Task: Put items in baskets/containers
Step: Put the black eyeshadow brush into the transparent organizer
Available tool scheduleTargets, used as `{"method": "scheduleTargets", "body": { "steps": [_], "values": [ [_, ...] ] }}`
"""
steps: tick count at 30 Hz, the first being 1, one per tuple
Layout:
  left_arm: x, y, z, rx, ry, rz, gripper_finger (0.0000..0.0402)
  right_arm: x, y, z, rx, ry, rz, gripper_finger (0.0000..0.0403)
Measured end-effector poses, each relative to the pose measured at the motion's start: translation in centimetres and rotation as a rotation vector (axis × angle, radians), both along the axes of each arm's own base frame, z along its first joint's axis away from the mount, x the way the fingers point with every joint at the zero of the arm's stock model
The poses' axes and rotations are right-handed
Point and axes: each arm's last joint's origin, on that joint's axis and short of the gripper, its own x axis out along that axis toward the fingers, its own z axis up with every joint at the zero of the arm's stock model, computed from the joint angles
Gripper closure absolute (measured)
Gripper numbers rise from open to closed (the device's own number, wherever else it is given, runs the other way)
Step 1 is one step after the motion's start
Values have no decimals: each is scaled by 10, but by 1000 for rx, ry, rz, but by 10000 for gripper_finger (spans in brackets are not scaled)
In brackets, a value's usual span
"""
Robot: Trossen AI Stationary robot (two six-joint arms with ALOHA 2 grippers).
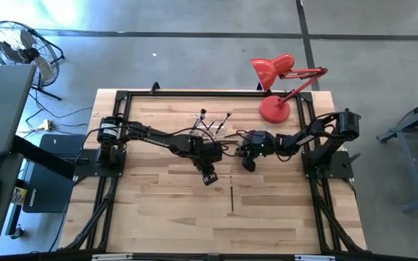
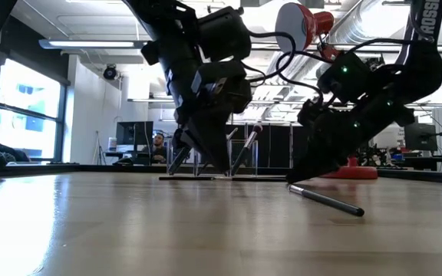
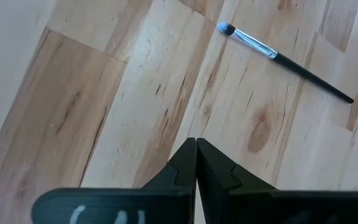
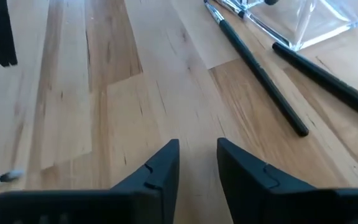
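Pale butcher-block wood forms the table (image 1: pixel 158 217), framed by black rails. On the left side, the left gripper (image 3: pixel 196 144) reaches out over the middle of the table, its two dark fingers pressed tip to tip with nothing between them. One makeup brush (image 3: pixel 284 61), dark-handled with a silvery ferrule and a soft grey tip, lies flat on the wood ahead of those closed tips, well apart from them and untouched; from above it shows as a thin dark line (image 1: pixel 231 199) nearer the table's front edge than either gripper.

Behind the two grippers, near the table's middle, stands the clear plastic holder (image 4: pixel 328 22), with several brushes (image 1: pixel 212 125) leaning up out of it at splayed angles.

Further right, the right gripper (image 4: pixel 197 151) is lowered close to the wood, its fingers parted with bare table showing in the gap. Two dark brush handles (image 4: pixel 263 78) lie loose on the table between this gripper and the holder, one passing just beside the holder's corner; neither sits within the jaws.

At the far right corner a red desk lamp (image 1: pixel 276 80) stands on its round base.
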Motion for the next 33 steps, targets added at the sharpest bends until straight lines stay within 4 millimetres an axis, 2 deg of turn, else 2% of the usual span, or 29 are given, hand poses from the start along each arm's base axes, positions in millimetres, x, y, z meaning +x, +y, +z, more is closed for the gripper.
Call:
{"method": "scheduleTargets", "body": {
  "steps": [12,18,24,27,33],
  "values": [
    [-1,0,-1,1,12,-1,401,-2,-5,0,-174,33,-99,237],
    [-1,0,-1,14,12,5,401,4,-10,3,-245,52,-159,229],
    [-1,0,-1,14,12,8,401,21,-15,14,-392,69,-45,229],
    [-1,0,-1,14,12,8,401,28,-20,15,-343,73,37,233],
    [0,1,-1,15,8,13,401,34,-29,3,-176,74,123,252]
  ]
}}
